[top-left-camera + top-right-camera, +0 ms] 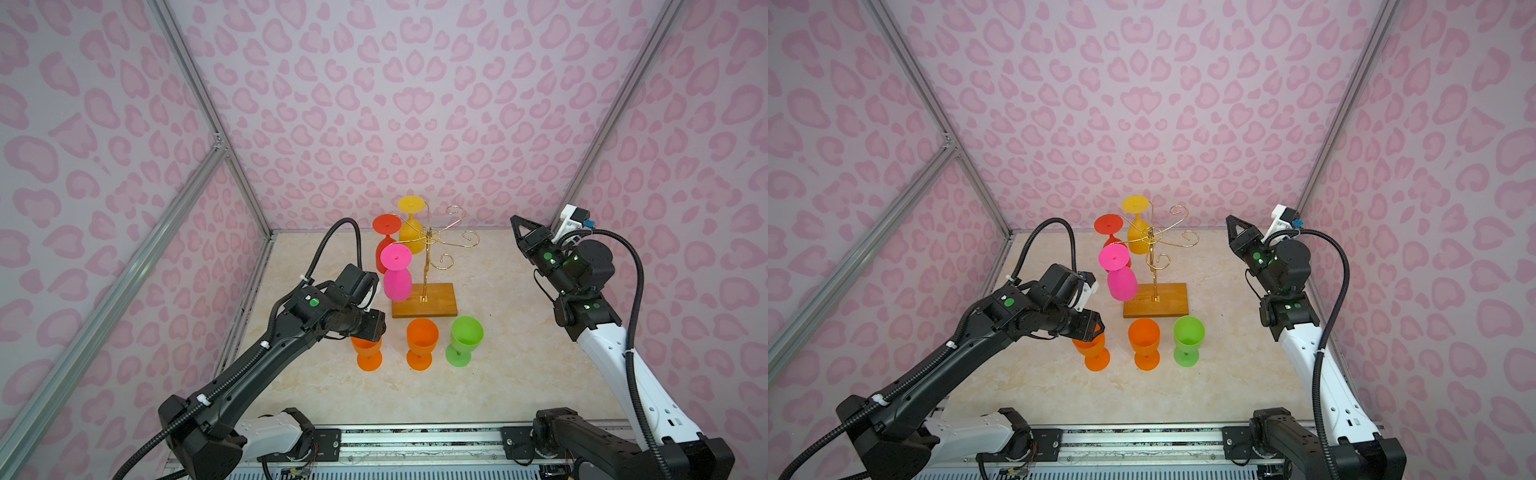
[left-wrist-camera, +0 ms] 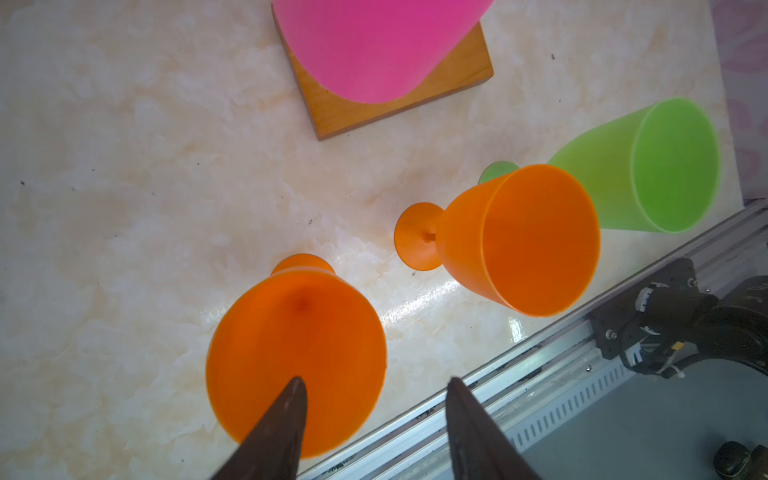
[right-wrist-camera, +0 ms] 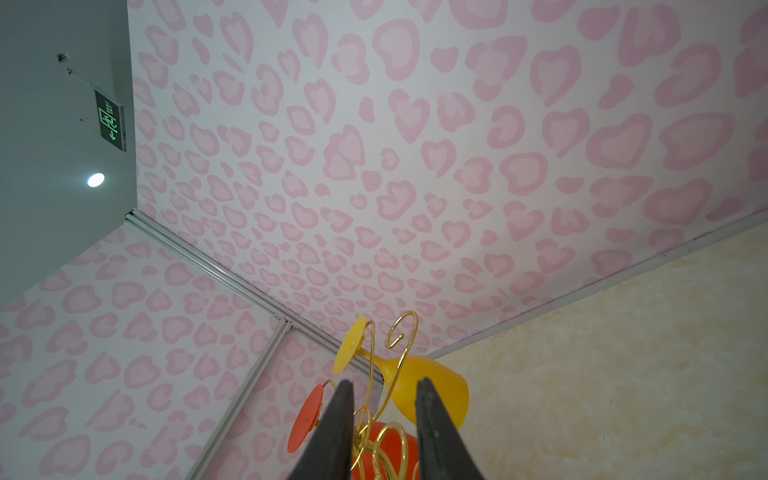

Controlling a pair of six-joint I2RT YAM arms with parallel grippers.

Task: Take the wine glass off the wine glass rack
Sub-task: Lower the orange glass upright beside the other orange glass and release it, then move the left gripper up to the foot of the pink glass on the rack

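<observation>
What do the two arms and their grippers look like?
Black and white links on the left arm and right arm, green round dots near the wrists, ribbed black cable hoses with white ties. Slim dark tapered fingers on the left gripper and right gripper.

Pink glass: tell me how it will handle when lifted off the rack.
The pink glass looks like matte plastic, so it is probably light, stiff and unlikely to shatter. It hangs bowl down by its foot from a wire arm of the rack, so a nudge would likely set it swinging. Stood upright, its tall bowl on a small foot may tip.
</observation>
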